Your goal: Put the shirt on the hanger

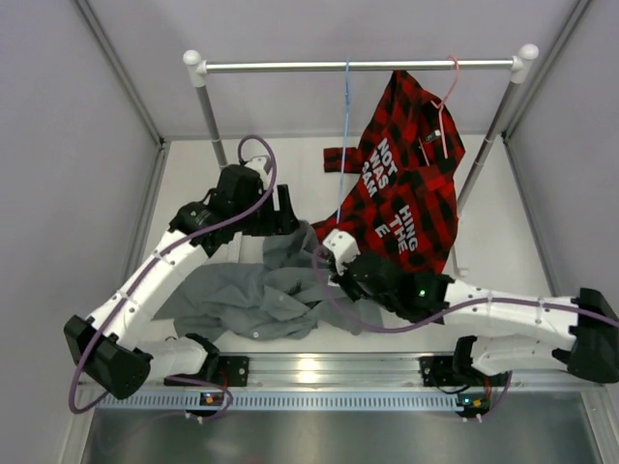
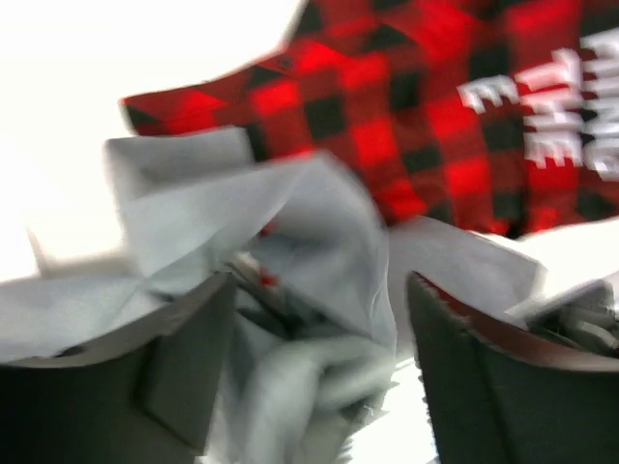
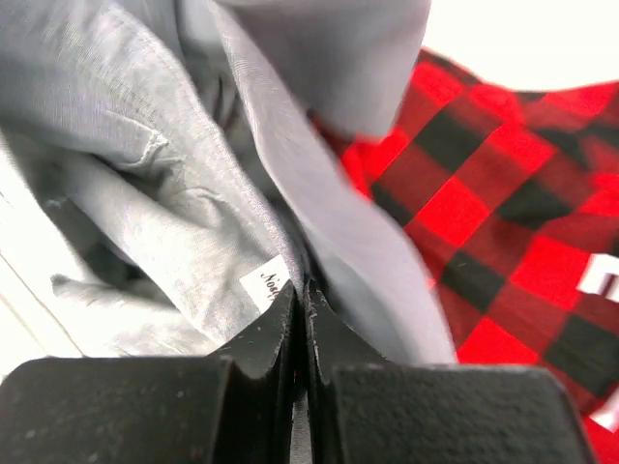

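The grey shirt [image 1: 247, 295] lies crumpled on the table between the two arms. The thin light-blue hanger [image 1: 345, 135] hangs from the rail, edge-on to the camera and bare. My left gripper [image 1: 280, 220] is at the shirt's far edge; in the left wrist view the left gripper [image 2: 319, 324] stands open, with loose, blurred folds of the shirt [image 2: 290, 222] between its fingers. My right gripper [image 1: 334, 266] is at the shirt's right side. In its wrist view the right gripper [image 3: 305, 290] is shut on a fold of the shirt [image 3: 145, 193] beside a white label [image 3: 266, 287].
A red-and-black plaid shirt [image 1: 406, 184] with white lettering hangs on a pink hanger [image 1: 450, 87] from the metal rail [image 1: 290, 67] and reaches down to the table just behind both grippers. The rail's slanted posts [image 1: 208, 116] stand at either side. Grey walls close in the table.
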You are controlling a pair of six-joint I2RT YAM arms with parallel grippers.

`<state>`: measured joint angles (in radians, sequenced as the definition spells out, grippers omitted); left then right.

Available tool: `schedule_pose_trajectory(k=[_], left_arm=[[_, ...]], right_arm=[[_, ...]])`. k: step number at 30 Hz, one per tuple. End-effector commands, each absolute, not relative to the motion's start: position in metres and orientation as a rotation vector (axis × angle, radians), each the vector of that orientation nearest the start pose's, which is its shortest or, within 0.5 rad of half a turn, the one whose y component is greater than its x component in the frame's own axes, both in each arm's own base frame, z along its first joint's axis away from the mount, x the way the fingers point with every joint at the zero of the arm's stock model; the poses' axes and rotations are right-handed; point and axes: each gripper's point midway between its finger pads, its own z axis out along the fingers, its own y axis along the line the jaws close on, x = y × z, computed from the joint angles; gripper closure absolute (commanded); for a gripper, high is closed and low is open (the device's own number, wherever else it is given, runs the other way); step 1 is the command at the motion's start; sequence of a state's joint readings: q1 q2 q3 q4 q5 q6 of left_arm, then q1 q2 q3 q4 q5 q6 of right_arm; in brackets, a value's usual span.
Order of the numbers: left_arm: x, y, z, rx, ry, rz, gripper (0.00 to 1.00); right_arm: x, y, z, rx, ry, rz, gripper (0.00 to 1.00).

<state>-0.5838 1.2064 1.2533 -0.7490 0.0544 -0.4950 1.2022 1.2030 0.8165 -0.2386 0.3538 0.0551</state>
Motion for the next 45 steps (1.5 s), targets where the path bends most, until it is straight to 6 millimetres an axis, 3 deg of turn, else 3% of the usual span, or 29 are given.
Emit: schedule_pose_trajectory(k=[1, 6, 8, 13, 15, 17, 18, 20, 26, 35, 37, 40, 42, 45], left_arm=[[0.284, -0.191, 0.256, 0.047, 2.303, -0.561, 0.21], [0.273, -0.165, 0.311, -0.046, 2.119, -0.554, 0.17], [0.260, -0.165, 0.328, -0.054, 2.071, -0.626, 0.16], [0.214, -0.197, 0.352, 0.140, 2.010, -0.945, 0.18], [0.190, -0.198, 0.366, 0.225, 1.929, -1.028, 0.19], [0.176, -0.196, 0.371, 0.283, 1.865, -1.062, 0.19], [0.172, -0.196, 0.369, 0.313, 1.853, -1.059, 0.20], [0.168, -0.193, 0.358, 0.339, 1.853, -1.044, 0.23], [0.182, -0.168, 0.345, 0.226, 1.836, -0.878, 0.34], [0.177, -0.188, 0.319, 0.245, 1.937, -0.991, 0.33], [0.185, -0.187, 0.306, 0.206, 1.977, -0.952, 0.34], [0.192, -0.186, 0.284, 0.161, 2.037, -0.906, 0.39], [0.193, -0.187, 0.273, 0.137, 2.069, -0.886, 0.55], [0.201, -0.185, 0.249, 0.079, 2.124, -0.800, 0.64]], right_arm=[[0.184, 0.305, 0.235, -0.761, 1.775, 0.498, 1.00], [0.170, 0.291, 0.301, -0.669, 1.652, 0.664, 1.00], [0.168, 0.289, 0.314, -0.667, 1.630, 0.681, 1.00], [0.178, 0.289, 0.337, -0.646, 1.653, 0.612, 1.00], [0.179, 0.295, 0.352, -0.644, 1.646, 0.624, 1.00], [0.182, 0.300, 0.349, -0.667, 1.675, 0.597, 1.00], [0.183, 0.302, 0.361, -0.656, 1.668, 0.598, 1.00], [0.186, 0.310, 0.365, -0.674, 1.702, 0.578, 1.00], [0.198, 0.328, 0.362, -0.652, 1.822, 0.500, 1.00], [0.216, 0.351, 0.365, -0.628, 1.876, 0.414, 1.00], [0.218, 0.356, 0.367, -0.625, 1.874, 0.415, 1.00], [0.224, 0.360, 0.370, -0.606, 1.870, 0.402, 1.00], [0.230, 0.362, 0.372, -0.581, 1.872, 0.386, 1.00], [0.238, 0.364, 0.370, -0.563, 1.879, 0.359, 1.00]])
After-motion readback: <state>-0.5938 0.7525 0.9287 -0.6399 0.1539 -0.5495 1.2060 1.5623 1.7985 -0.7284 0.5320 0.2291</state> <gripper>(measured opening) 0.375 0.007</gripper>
